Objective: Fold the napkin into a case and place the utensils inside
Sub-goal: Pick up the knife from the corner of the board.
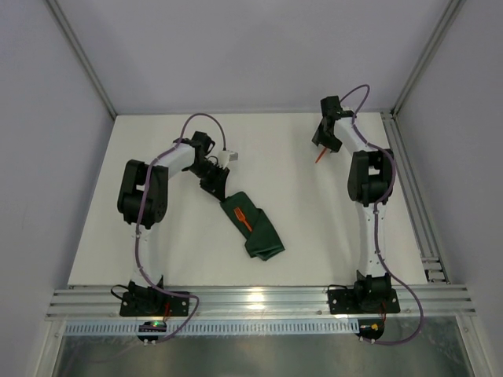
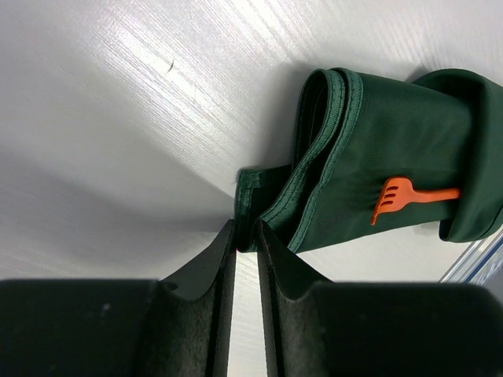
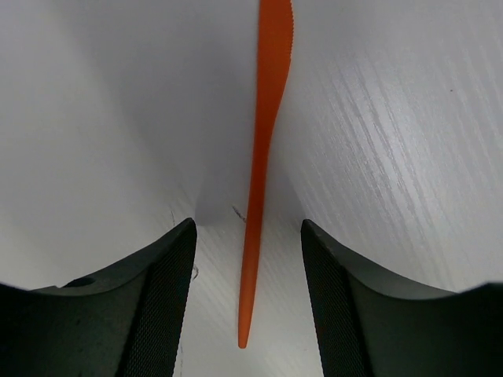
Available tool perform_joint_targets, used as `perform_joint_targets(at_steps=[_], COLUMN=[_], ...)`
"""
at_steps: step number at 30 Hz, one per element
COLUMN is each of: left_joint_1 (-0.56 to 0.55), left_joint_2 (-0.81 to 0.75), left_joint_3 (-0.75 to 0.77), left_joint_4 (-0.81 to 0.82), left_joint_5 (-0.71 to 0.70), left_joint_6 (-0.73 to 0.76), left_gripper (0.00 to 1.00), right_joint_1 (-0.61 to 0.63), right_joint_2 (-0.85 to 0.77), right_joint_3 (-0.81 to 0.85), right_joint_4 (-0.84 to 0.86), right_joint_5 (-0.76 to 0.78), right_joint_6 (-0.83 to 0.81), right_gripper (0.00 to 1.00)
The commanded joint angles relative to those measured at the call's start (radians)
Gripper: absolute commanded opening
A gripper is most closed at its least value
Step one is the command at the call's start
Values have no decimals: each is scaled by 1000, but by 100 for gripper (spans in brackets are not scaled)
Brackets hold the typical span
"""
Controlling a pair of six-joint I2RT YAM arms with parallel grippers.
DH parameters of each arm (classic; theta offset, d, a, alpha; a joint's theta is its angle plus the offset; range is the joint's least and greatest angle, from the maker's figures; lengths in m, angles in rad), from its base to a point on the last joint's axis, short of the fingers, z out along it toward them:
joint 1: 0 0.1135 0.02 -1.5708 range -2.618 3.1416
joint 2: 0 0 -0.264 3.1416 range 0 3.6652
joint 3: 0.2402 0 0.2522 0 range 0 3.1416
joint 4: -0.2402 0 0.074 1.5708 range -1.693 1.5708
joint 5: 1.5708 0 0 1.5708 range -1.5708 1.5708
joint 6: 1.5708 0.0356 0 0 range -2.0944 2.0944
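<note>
The right gripper [image 3: 247, 236] sits at the far right of the tabletop [image 1: 157, 259], its jaws spread with the orange knife [image 3: 263, 157] lying lengthwise in the gap, touching neither pad. That makes the step in hand, as I judge it, the pickup of the knife. To do it well the jaws should close squarely on the thin handle near its middle, low enough to catch so flat a piece without scraping the tabletop, and then lift level so it does not pivot.

The left gripper [image 2: 247, 243] is at the upper end of the napkin case [image 1: 253, 226], which lies diagonally near the centre of the tabletop. Its jaws stand only a sliver apart, with a corner of the dark green cloth right at the fingertips [image 2: 224, 247]; whether the cloth is pinched or just slipping free I cannot tell (the hem vanishes between the tips).

The case itself is a narrow, layered fold, its stitched edges stacked and gaping slightly at the end nearest the left gripper. The orange fork [image 2: 409, 196] has its handle tucked under a fold at the far end, tines out on the cloth. The knife is well apart from the case, so the carry should likely end at the fold that holds the fork, with the knife sliding in alongside it.
</note>
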Motion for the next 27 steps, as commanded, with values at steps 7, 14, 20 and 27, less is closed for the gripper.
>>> perform_joint_targets(at_steps=[7, 14, 20, 27], left_joint_1=[6, 6, 6, 6], left_joint_2=[-58, -56, -56, -52], left_joint_3=[22, 19, 16, 7], left_joint_4=[10, 3, 6, 3], left_joint_5=[10, 10, 16, 16], left_joint_6=[12, 18, 18, 25], left_gripper=[19, 19, 18, 17], right_joint_1=[-35, -52, -12, 309], right_joint_2=[40, 31, -191, -668], right_joint_3=[37, 9, -284, -761], right_joint_4=[-89, -92, 102, 532], right_joint_5=[-33, -16, 10, 52], right_joint_6=[28, -34, -157, -320], right_gripper=[52, 4, 3, 4])
